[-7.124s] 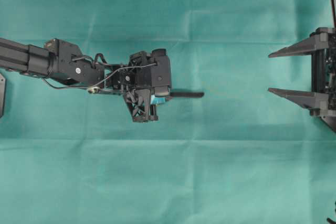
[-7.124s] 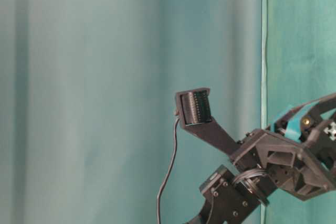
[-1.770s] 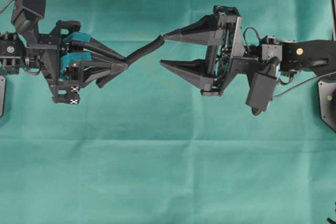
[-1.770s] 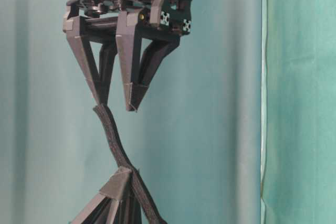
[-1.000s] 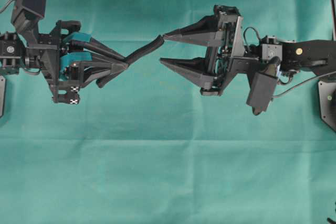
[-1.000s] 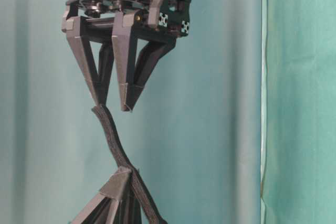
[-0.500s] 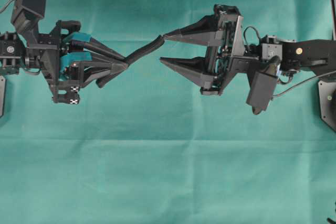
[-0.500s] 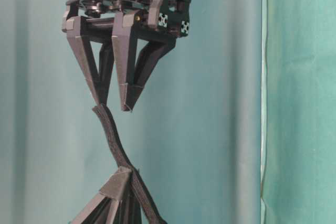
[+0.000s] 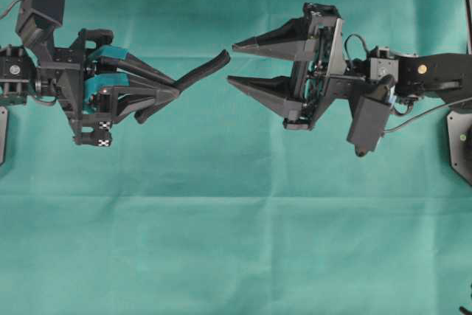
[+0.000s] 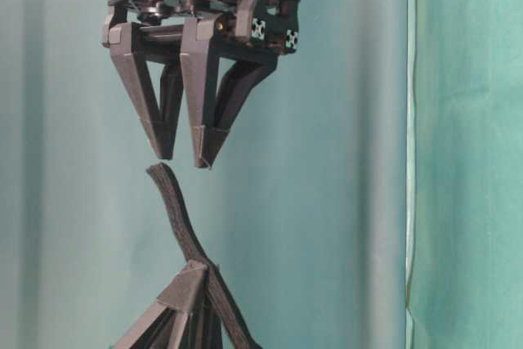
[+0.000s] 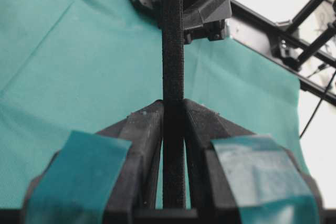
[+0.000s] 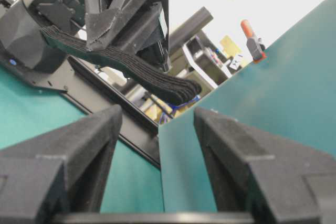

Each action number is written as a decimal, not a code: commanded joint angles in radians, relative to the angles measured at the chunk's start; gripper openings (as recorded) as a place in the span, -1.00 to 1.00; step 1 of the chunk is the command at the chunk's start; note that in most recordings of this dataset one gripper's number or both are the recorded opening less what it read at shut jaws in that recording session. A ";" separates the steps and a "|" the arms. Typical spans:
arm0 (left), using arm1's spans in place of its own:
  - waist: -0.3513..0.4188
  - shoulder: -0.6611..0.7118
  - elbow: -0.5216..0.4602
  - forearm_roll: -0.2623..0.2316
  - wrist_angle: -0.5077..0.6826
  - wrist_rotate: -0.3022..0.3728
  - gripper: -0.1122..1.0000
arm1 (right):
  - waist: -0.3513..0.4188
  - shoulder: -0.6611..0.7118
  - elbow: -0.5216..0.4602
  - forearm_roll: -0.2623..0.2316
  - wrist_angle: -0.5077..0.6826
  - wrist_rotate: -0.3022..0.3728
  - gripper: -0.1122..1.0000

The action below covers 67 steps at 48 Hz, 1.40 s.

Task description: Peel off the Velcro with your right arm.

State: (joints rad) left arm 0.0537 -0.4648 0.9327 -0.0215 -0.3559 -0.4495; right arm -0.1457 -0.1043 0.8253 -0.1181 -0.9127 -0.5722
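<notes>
Overhead view: the left pincer (image 9: pixel 174 91), with teal parts and small checker markers, is closed on the Velcro (image 9: pixel 199 74), a narrow black strap held above the green-covered bench (image 9: pixel 236 241). One end of the strap sticks out past the fingertips and rises obliquely toward the right pincer (image 9: pixel 231 64); a shorter length trails back below the left fingers. The right pincer, all black, stands wide apart and holds nothing; its two pointed fingers aim at the free end of the strap, whose rounded tip lies just beside the upper fingertip, separated from it by a small gap. The boxy wrist camera (image 9: pixel 369 122) hangs under the right arm (image 9: pixel 420 79).

Table-level view: the right pincer (image 10: pixel 185 159) comes in from above, the left pincer (image 10: pixel 194 271) from below; the Velcro (image 10: pixel 175 214) curves between them, its top end just beneath the right fingertips and clear of them.

Left wrist view: the Velcro (image 11: pixel 172 51) runs straight up from between the closed fingers (image 11: pixel 142 129), seen edge-on.

Right wrist view: the strap's rounded, layered end (image 12: pixel 173 90) lies above the gap between the spread fingers (image 12: pixel 92 129), touching neither
</notes>
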 commanded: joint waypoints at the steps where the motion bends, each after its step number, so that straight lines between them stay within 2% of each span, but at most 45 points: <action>1: 0.000 -0.011 -0.009 -0.002 -0.009 0.002 -0.62 | -0.005 -0.025 -0.011 -0.002 -0.009 0.002 -0.45; 67: 0.015 -0.011 -0.005 -0.002 -0.009 0.002 -0.62 | 0.003 0.006 -0.028 -0.015 -0.011 0.006 -0.45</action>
State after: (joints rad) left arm 0.0644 -0.4648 0.9388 -0.0215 -0.3543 -0.4495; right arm -0.1457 -0.0920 0.8115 -0.1319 -0.9127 -0.5691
